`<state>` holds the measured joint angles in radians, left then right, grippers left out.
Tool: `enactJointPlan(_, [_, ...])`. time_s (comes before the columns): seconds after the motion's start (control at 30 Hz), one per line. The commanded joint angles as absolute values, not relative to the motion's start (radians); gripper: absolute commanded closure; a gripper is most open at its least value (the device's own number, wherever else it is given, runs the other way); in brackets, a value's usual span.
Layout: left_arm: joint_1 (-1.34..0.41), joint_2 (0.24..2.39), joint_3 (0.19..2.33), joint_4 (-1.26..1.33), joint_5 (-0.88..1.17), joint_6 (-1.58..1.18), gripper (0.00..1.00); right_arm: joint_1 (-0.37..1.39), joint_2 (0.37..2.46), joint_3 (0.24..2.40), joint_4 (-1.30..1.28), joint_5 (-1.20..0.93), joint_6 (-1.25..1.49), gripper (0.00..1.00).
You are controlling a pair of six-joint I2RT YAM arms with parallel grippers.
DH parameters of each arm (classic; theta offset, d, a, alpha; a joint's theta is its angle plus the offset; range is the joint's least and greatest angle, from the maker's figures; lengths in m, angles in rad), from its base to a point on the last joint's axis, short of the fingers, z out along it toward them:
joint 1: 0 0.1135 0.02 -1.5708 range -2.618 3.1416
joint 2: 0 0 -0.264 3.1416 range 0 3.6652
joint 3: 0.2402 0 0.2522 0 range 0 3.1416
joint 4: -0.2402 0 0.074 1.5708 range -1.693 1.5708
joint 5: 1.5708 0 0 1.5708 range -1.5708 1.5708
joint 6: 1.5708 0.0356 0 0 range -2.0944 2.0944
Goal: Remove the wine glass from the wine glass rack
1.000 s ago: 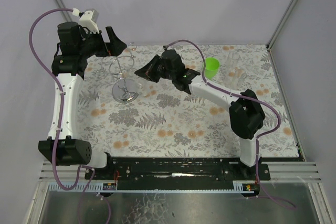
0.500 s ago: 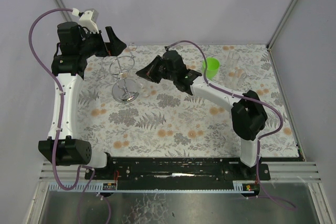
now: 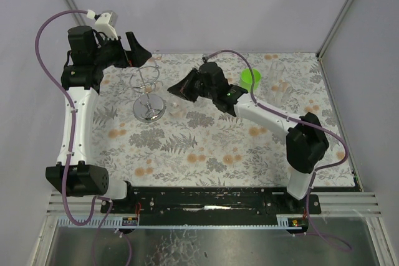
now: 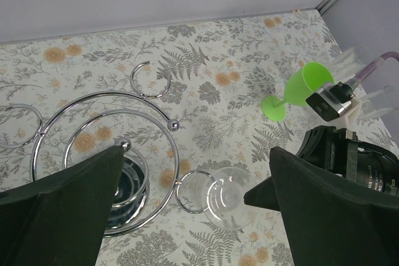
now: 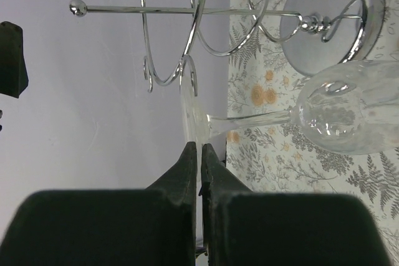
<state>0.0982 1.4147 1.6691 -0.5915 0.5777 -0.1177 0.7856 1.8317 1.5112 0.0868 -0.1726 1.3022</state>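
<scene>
The wine glass is clear and lies level in the right wrist view, its thin foot edge-on between the fingertips. My right gripper is shut on that foot, just under a hook of the wine glass rack. In the left wrist view the wine glass hangs bowl down, overlapping the right side of a small loop of the silver wire rack. From above, the right gripper sits just right of the rack. My left gripper hovers open above and behind the rack, its fingers holding nothing.
A green plastic goblet stands right of the right wrist. Clear plastic cups stand further right at the back. The rack's round shiny base rests on the floral cloth. Grey walls close the back and sides.
My right arm has drawn a little to the right, away from the rack's post, carrying the glass with it. The left arm has not moved.
</scene>
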Motion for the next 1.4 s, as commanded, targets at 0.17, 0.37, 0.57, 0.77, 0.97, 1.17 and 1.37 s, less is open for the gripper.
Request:
enactJointPlan(0.17, [0.102,1.438,1.742,-0.558,0.692,-0.169,0.00,0.788,1.606,1.425,0.049,-0.061,1.265,1.00])
enactJointPlan(0.37, [0.048,1.459,1.798,-0.569,0.809,-0.245,0.00,0.784,1.469,1.367,-0.018,0.011,1.227,1.00])
enactJointPlan(0.57, [-0.106,1.496,1.835,-0.607,0.917,-0.328,0.00,0.784,1.328,1.325,-0.083,0.103,1.177,1.00])
enactJointPlan(0.77, [-0.184,1.529,1.776,-0.565,1.013,-0.466,0.00,0.784,1.211,1.249,-0.069,0.197,1.149,1.00])
enactJointPlan(0.97, [-0.206,1.554,1.741,-0.509,1.085,-0.535,0.00,0.783,1.150,1.177,0.019,0.215,1.129,1.00])
enactJointPlan(1.17, [-0.230,1.585,1.681,-0.412,1.169,-0.670,0.00,0.784,1.124,1.111,0.126,0.204,1.120,1.00])
enactJointPlan(1.37, [-0.245,1.601,1.653,-0.401,1.182,-0.674,0.00,0.784,1.109,1.094,0.182,0.193,1.100,1.00])
